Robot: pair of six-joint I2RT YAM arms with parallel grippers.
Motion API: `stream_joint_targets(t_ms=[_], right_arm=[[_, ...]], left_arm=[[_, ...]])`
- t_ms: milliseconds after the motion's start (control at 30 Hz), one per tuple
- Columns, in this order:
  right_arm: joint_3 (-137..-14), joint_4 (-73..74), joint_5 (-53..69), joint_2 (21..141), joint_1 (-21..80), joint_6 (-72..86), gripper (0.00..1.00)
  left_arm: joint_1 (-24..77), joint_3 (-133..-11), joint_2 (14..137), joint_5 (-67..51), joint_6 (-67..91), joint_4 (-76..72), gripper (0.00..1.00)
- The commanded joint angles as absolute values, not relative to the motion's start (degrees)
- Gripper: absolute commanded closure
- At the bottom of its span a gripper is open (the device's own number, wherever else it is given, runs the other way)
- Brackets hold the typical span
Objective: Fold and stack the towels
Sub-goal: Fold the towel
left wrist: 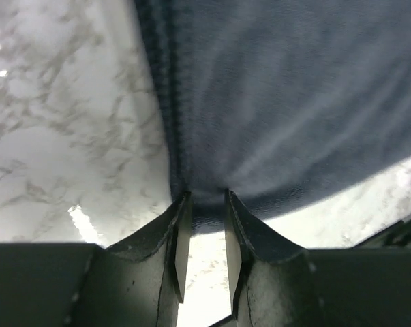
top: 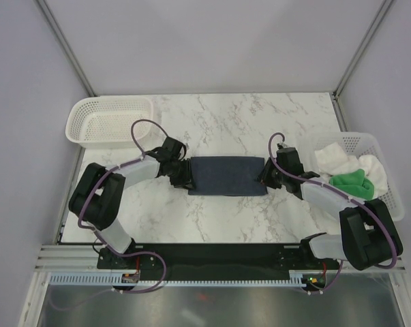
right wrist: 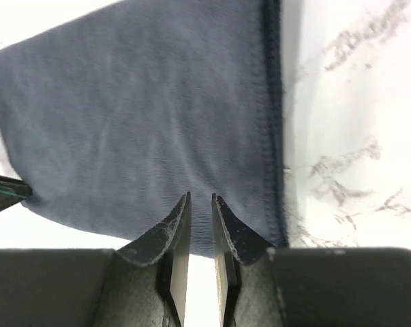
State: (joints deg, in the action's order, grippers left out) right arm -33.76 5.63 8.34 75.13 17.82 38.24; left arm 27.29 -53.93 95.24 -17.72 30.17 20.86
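A dark navy towel (top: 227, 176) lies as a folded rectangle in the middle of the marble table, stretched between my two grippers. My left gripper (top: 185, 178) is at its left end; in the left wrist view the jaws (left wrist: 205, 197) are nearly closed on the towel's (left wrist: 294, 102) edge. My right gripper (top: 266, 176) is at its right end; in the right wrist view the jaws (right wrist: 200, 197) are slightly open over the towel's (right wrist: 137, 109) edge near its stitched hem. Several white towels (top: 335, 160) and a green towel (top: 352, 180) lie in the right basket.
An empty white basket (top: 79, 126) stands at the back left. A second white basket (top: 389, 177) with the unfolded towels stands at the right edge, close to my right arm. Grey walls close the table on three sides.
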Motion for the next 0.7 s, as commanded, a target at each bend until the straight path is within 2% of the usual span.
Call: stream_joint_targets(t_ms=[0,233,367,467,667], right_arm=[[-32.0,5.8,6.1,75.9,17.8,37.0,0.74],[-31.4,6.8,4.8,74.4,17.8,36.7,0.73],[-35.8,8.8,9.0,73.7,17.8,35.9,0.76],[-37.0,9.1,13.5,75.7,17.8,36.1,0.85],[-34.0,0.4,25.0,75.7,18.4,37.2,0.84]], left_arm=[[26.9,-51.0,95.9,-12.9,34.3,17.2,0.67],[26.9,-49.1,92.3,-13.3,36.8,16.5,0.6],[26.9,-53.1,89.8,-16.1,37.4,17.5,0.54],[27.2,-54.1,89.2,-17.9,37.6,17.5,0.53],[28.6,-52.5,89.6,-20.9,35.7,14.0,0.53]])
